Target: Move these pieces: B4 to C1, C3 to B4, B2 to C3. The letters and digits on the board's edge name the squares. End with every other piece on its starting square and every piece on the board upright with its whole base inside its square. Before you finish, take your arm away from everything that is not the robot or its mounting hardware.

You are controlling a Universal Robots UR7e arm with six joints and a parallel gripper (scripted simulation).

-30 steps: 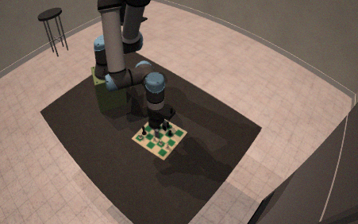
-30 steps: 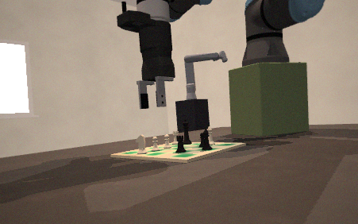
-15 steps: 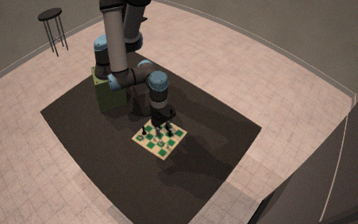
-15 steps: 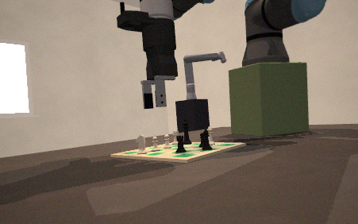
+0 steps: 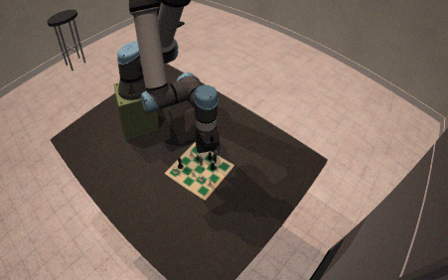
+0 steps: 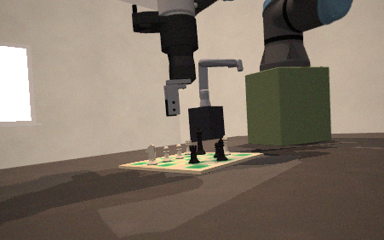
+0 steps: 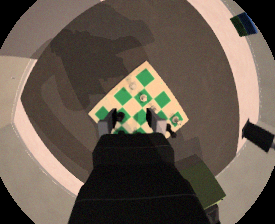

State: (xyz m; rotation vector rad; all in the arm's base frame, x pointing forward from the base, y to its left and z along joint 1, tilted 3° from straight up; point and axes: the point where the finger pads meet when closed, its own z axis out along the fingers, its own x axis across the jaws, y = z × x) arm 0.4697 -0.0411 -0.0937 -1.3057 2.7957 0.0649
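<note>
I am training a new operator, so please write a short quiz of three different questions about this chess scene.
1. True or false: the tool grips a chess piece.
2. The arm's base stands on what? A) a green block B) a stool C) the board
3. Fill in: the tool hangs ____ the chessboard, touching no piece.

Key: 1 false, it is open and holds nothing. 2 A, the green block. 3 above.

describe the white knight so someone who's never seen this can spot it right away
Start at the green pedestal under the arm, then drop to the green-and-cream chessboard on the dark mat. In the exterior view the white knight is the leftmost piece; its horse-head shape and greater height set it apart from the small white pawns beside it.
</note>
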